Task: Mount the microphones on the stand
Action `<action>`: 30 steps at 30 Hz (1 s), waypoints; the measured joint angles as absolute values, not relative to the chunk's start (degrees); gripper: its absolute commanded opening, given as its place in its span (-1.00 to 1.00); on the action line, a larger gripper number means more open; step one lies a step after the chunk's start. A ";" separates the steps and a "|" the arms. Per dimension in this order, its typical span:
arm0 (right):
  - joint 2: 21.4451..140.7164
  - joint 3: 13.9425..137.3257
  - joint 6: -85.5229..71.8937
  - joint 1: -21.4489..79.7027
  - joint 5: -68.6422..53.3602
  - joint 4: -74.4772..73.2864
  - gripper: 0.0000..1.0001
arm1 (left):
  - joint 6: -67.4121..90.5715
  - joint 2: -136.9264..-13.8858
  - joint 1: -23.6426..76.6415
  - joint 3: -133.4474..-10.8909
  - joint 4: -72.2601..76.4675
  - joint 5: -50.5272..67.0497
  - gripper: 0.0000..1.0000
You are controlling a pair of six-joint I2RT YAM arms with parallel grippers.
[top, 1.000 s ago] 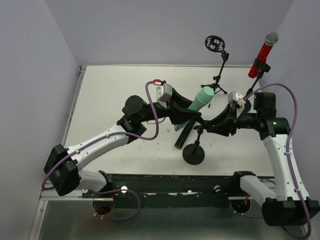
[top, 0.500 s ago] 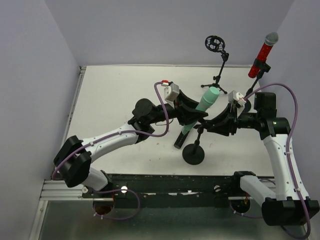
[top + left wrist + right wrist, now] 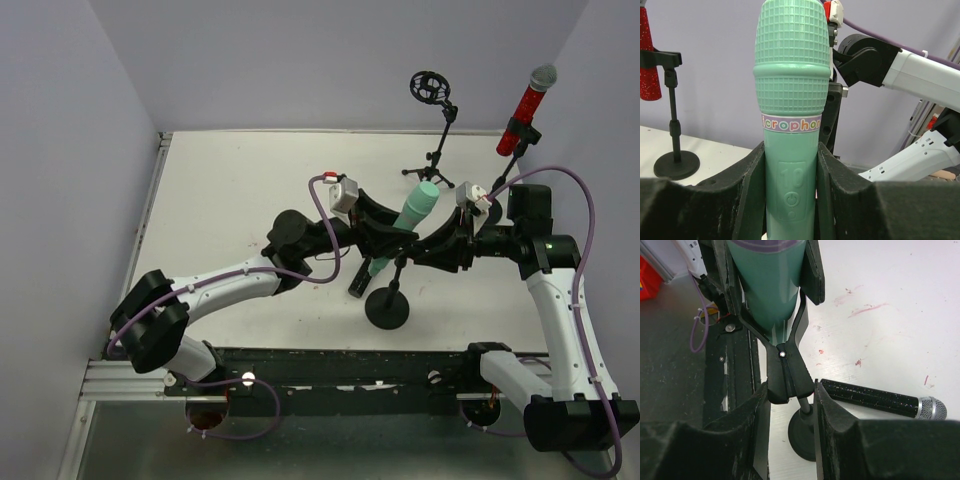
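Observation:
My left gripper (image 3: 383, 236) is shut on the mint-green microphone (image 3: 414, 209) and holds it tilted over the near stand; in the left wrist view (image 3: 791, 195) its pads clamp the mic's body (image 3: 791, 125). My right gripper (image 3: 425, 247) is shut on the stand's black clip (image 3: 789, 375), squeezing its handles. The clip's spread arms flank the green mic's tapered end (image 3: 771, 290). The black microphone (image 3: 360, 279) lies on the table beside the stand's base (image 3: 387, 307), also in the right wrist view (image 3: 875, 397). The red microphone (image 3: 526, 108) sits clipped in the far right stand.
A tripod stand with an empty ring mount (image 3: 430, 88) stands at the back centre. The red mic's stand (image 3: 674, 145) shows at left in the left wrist view. Purple walls enclose the white table (image 3: 230, 190). A black rail (image 3: 330, 375) runs along the near edge.
My left arm has carried the green microphone to the right, bringing its lower end into the stand's clip. My right arm and the clip have stayed put.

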State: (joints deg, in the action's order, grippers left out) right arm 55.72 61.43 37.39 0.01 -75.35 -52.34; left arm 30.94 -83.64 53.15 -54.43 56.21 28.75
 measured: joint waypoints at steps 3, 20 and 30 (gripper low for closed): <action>55.72 61.43 37.10 0.01 -75.37 -52.31 -0.74 | 29.95 -83.64 53.52 -53.93 56.16 28.01 -1.00; 55.70 61.19 35.38 -0.01 -76.14 -51.51 0.71 | 25.76 -83.64 54.50 -53.65 56.27 26.39 -1.00; 55.18 61.19 35.57 -0.01 -76.40 -51.51 0.99 | 25.41 -83.40 54.61 -53.43 56.25 26.22 0.64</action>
State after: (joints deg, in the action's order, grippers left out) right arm 55.18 61.19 35.57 -0.01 -76.40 -51.51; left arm 25.41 -83.40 54.61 -53.43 56.25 26.22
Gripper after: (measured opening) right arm 0.988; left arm 0.520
